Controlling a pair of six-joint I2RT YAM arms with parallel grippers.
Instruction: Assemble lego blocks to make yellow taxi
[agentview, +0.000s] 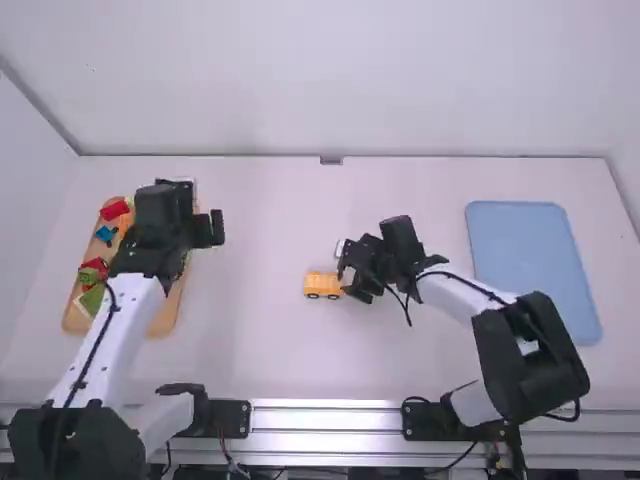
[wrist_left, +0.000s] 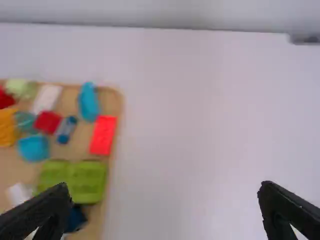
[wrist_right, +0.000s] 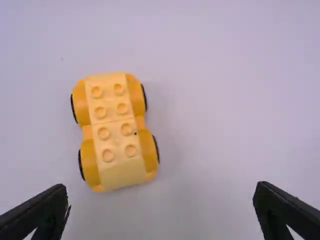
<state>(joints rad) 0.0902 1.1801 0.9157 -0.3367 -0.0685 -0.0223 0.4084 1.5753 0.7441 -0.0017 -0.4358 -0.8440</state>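
Our jaws are released on both sides, spread wide with nothing between them: the left gripper (agentview: 200, 215) hangs by the wooden tray (agentview: 165, 318), and the right gripper (agentview: 348, 272) hangs near the middle of the table (agentview: 270, 360). Nearest to us, the metal rail (agentview: 325, 420) runs along the table's edge, at the arm bases. Farther in, we have the yellow toy car (agentview: 322, 284) standing upright on its black wheels, just beside the right gripper — its top carries two lengthwise rows of studs. Off to our right, past the right arm, lies a light blue tray (agentview: 530, 265). The wooden tray is on our left, partly under the left arm, with its pieces loosely scattered. From the left wrist we make out a green block (wrist_left: 87, 182) on it, then a red brick (wrist_left: 103, 135) near the tray's edge, a yellow block (wrist_left: 7, 127), and farther on a white block (wrist_left: 46, 97) and a blue piece (wrist_left: 89, 101) — these look blurred. Farthest away, a small dark fitting (agentview: 331, 160) sits at the table's back edge.
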